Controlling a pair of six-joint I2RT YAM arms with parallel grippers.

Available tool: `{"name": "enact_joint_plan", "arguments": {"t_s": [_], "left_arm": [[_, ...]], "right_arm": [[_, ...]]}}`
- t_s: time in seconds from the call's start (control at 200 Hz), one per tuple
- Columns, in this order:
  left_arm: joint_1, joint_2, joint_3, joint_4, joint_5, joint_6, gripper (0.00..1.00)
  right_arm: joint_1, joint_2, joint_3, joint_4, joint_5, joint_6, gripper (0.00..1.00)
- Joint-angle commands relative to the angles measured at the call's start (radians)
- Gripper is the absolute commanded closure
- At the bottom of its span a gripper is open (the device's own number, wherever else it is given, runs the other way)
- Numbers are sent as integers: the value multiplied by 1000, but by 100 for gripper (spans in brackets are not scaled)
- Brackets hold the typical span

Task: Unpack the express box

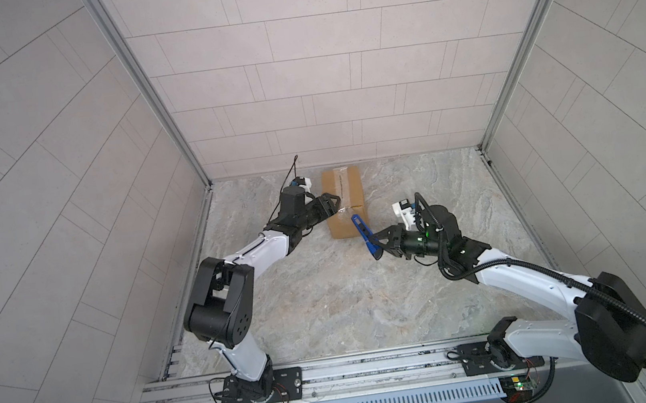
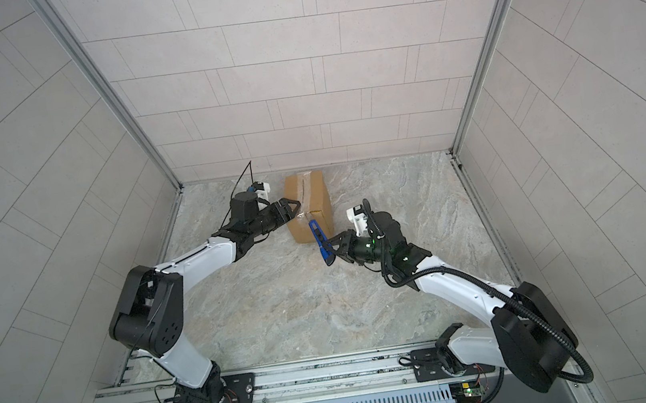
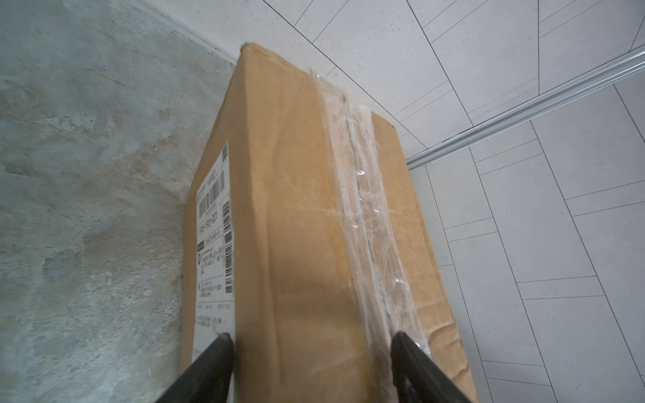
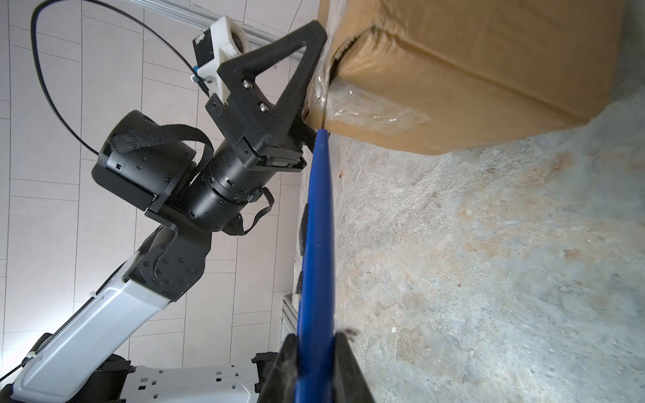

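Brown cardboard express box (image 1: 344,204) (image 2: 309,208) flat on the marble-patterned tabletop (image 1: 324,294), near the middle of its far edge, long axis running far to near, far end just beside the back wall (image 3: 384,52). Clear tape (image 3: 359,209) wrinkled along the top flap seam and folded down over the near end. White shipping label (image 3: 213,244) with barcodes on the side face toward the left arm. Ragged dark gap (image 4: 340,56) in the cardboard at the near end, where the flaps meet.

Left gripper (image 1: 336,205) (image 2: 297,208) (image 3: 311,336) at the near left end of the box, jaws well apart and clamping nothing. Seen from the left wrist: one fingertip (image 3: 223,345) by the label edge, the other on the taped seam. Seen from the right wrist: a black triangular finger (image 4: 307,66) pressed against the crumpled tape at that end.

Right gripper (image 1: 378,241) (image 2: 333,247) (image 4: 316,338) clamped tight on the handle of a blue utility knife (image 1: 364,235) (image 2: 319,240) (image 4: 316,226), gripped toward its rear end. Knife slanted from the gripper toward the box, nose at the near end face just beside the folded-down tape. Cannot tell whether touching the cardboard, nor whether a blade is out. Right gripper itself just off the near right corner of the box, over bare tabletop, apart from the left gripper
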Motion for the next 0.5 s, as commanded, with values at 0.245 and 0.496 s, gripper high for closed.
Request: {"name": "enact_joint_plan", "arguments": {"t_s": [0.245,0.496], "left_arm": [[-43,-60,-39,74,68,-43,25],[-78,-73,-78,144,44,-102,24]], "right_arm": [[31,10,51,10,43,-58,100],[38,7,49,8,78,-51,100]]}}
